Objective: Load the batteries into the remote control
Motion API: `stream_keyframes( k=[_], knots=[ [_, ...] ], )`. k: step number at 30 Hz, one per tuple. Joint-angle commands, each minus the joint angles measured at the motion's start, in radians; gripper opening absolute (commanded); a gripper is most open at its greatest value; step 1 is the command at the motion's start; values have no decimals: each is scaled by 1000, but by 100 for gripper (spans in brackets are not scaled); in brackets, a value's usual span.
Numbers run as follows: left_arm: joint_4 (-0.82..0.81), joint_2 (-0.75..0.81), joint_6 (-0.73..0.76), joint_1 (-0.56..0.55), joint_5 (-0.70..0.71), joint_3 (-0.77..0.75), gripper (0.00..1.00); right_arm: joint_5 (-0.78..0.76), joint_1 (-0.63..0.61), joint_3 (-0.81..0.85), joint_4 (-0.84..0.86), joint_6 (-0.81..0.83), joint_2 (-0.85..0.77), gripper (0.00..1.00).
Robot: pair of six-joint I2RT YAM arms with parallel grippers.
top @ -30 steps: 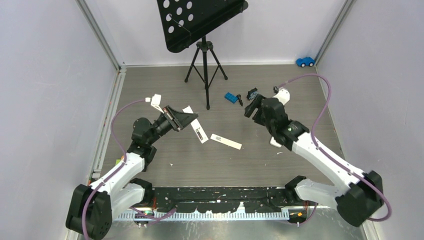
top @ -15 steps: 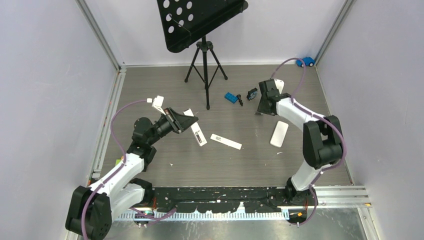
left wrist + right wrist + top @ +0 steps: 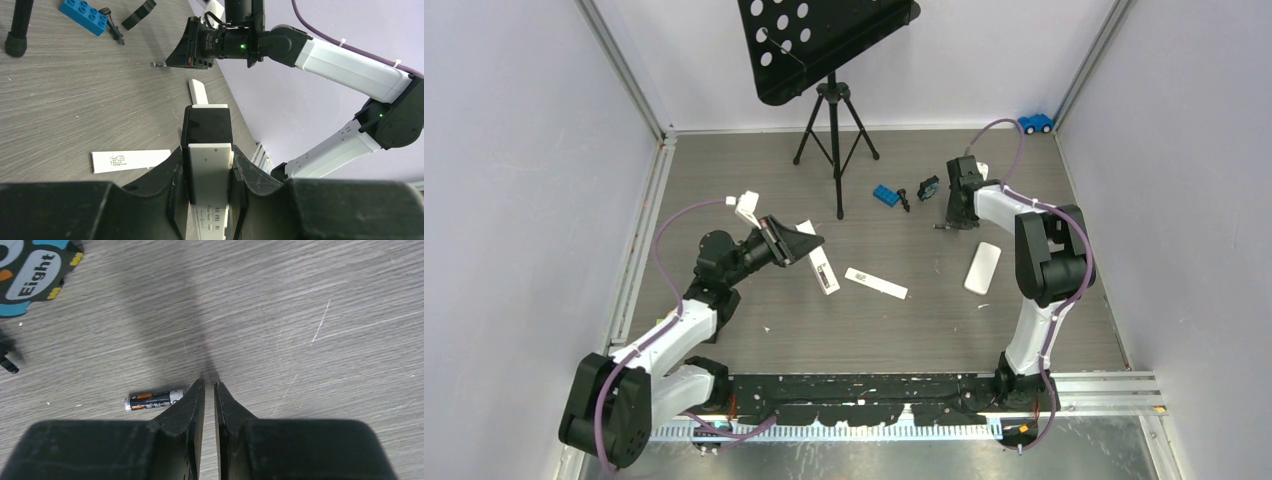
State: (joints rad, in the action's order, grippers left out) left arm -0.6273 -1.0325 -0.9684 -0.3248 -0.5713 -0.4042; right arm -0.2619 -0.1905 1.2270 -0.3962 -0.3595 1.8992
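The right claw [image 3: 209, 384] is clenched to a thin slit on nothing, tips at the counter [image 3: 310, 305]. The battery [image 3: 152, 401] lies just left of them, lower left of centre in the wrist view. Its long axis runs left-right, so a grasp likely needs a sidestep and a wrist turn. The left claw [image 3: 207, 162], well apart, grips the remote [image 3: 206, 125].

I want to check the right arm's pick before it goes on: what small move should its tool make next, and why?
Probably open the right tool and shift it sideways over the small black-and-silver cylindrical battery. Its jaws stand almost together with nothing between them, and the battery lies just outside one finger.
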Motion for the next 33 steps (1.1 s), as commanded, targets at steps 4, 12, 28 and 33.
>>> stream_keyframes(
  k=[4, 12, 28, 33],
  knots=[
    [-134, -37, -51, 7, -36, -19, 0, 32, -4, 49, 20, -9, 21, 18],
    [-129, -32, -57, 7, -41, -22, 0, 44, -3, 82, -15, -33, 58, 19],
    [-100, -46, -80, 7, -44, -37, 0, 145, -6, -2, -67, -116, -38, 18],
    [-91, -47, -87, 7, -47, -41, 0, 195, -17, -37, -67, -136, -69, 18]
  ],
)
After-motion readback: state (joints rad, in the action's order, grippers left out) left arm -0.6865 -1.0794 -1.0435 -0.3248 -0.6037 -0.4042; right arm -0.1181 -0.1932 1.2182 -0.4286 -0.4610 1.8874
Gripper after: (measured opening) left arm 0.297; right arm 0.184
